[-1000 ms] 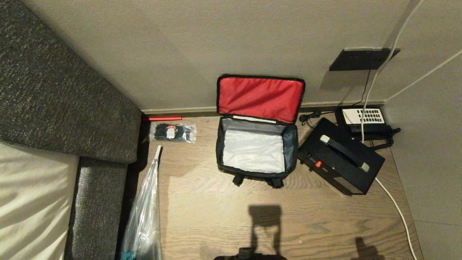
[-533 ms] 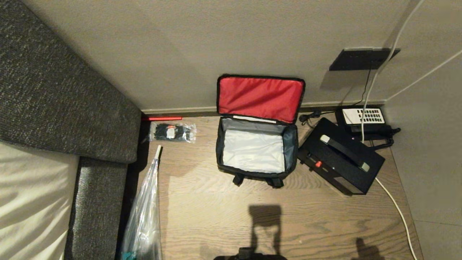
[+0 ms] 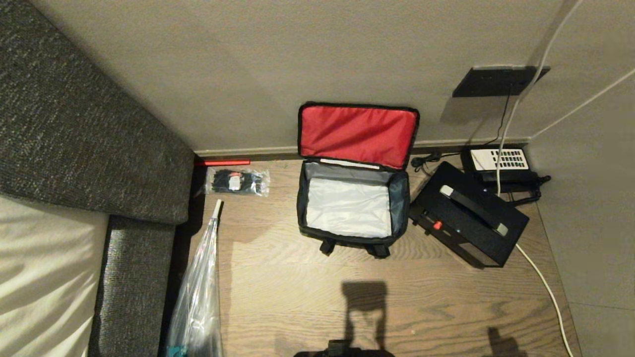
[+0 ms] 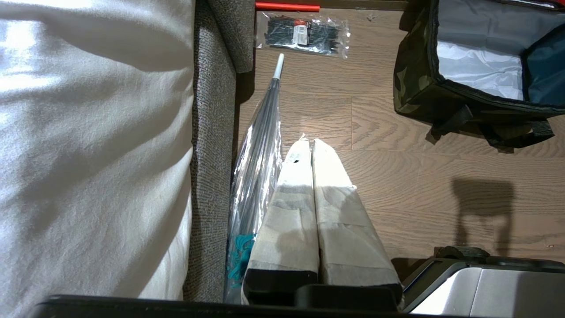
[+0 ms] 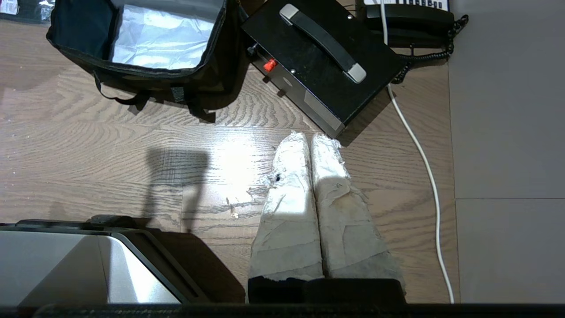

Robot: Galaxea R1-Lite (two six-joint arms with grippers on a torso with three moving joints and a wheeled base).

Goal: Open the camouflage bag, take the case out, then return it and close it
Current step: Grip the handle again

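The camouflage bag [image 3: 347,240] stands open on the wooden floor by the wall, its red-lined lid [image 3: 357,134] leaning back and only pale lining inside. Its camouflage side [image 4: 410,84] shows in the left wrist view, its front wall [image 5: 145,81] in the right wrist view. The black case [image 3: 466,220] lies on the floor just right of the bag, handle up, red tab [image 5: 269,65] on its front. My left gripper [image 4: 309,143] hangs shut and empty above the floor near the sofa. My right gripper [image 5: 309,137] is shut and empty, just short of the case's near corner.
A grey sofa [image 3: 74,124] fills the left. A clear plastic-wrapped umbrella [image 3: 198,292] lies beside it, with a packet of black ties [image 3: 237,182] near the wall. A black telephone [image 3: 498,163] and a white cable [image 3: 543,282] sit right of the case. My base [image 5: 66,260] shows low.
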